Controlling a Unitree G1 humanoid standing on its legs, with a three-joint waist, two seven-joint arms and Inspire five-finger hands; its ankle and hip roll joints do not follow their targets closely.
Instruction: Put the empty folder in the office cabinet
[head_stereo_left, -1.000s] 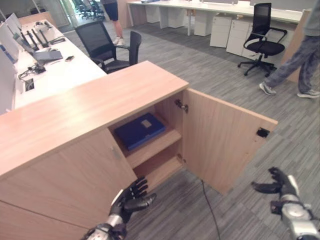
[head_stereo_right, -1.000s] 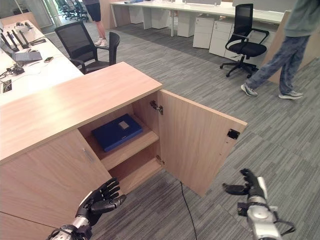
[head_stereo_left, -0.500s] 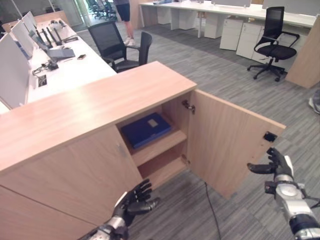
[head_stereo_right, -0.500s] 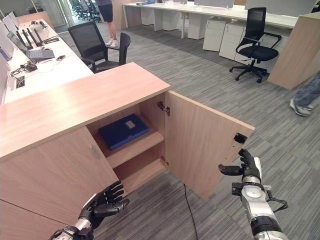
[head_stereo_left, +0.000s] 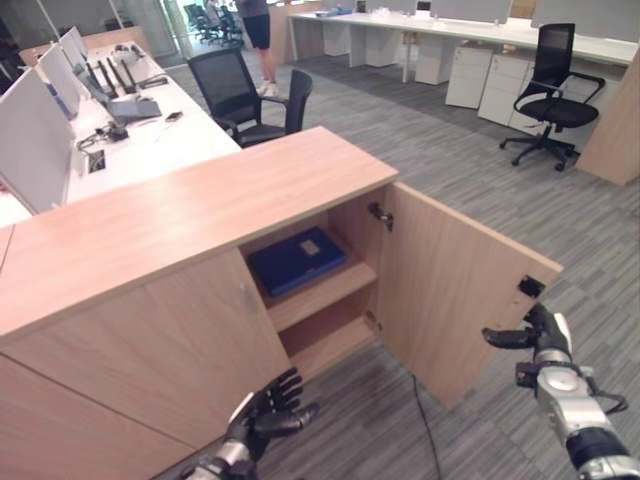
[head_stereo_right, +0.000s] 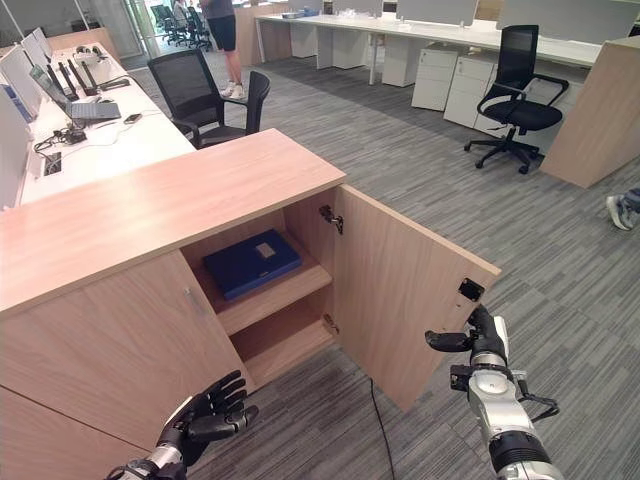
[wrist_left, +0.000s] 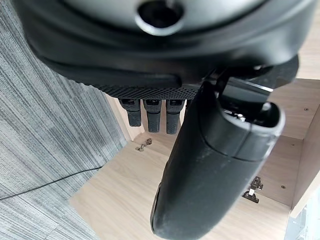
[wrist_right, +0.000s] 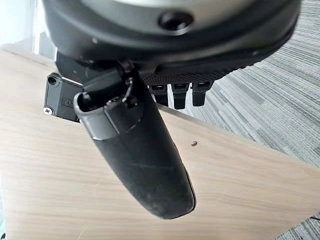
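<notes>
Left eye view: folder (head_stereo_left: 297, 259) on cabinet (head_stereo_left: 190, 215) shelf, well apart from right hand (head_stereo_left: 535, 335).

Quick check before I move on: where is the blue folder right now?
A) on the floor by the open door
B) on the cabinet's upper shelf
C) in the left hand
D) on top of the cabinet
B: the blue folder lies flat on the upper shelf inside the open cabinet; the left hand and right hand hold nothing.

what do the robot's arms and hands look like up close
Both arms are silver-grey metal cylinders ending in dark hands. The right hand has black fingers and a white cover along its back. The left hand is black too, with a pale patch near the wrist. In the wrist views, each glossy black thumb stands beside textured rubbery palm padding.
</notes>
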